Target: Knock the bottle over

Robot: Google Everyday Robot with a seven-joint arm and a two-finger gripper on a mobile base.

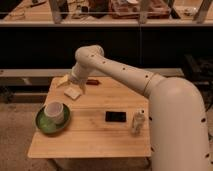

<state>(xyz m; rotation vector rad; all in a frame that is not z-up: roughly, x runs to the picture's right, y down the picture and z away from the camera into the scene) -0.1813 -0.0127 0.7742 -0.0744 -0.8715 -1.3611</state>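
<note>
A light wooden table (90, 142) stands on a speckled grey floor (15, 132); behind it a dark panel (40, 50) with a pale rail (30, 72) across it; above, a cluttered wooden shelf (30, 15) with grey uprights (56, 10) — the light warm and dim; the gripper (80, 86) hangs over the table's far left corner.

On the table (90, 142), a slab (115, 116) lies just left of the bottle (137, 121), with a cup (54, 111) on a plate (42, 125) well left. The gripper (79, 86) hangs behind-left of the bottle.
</note>
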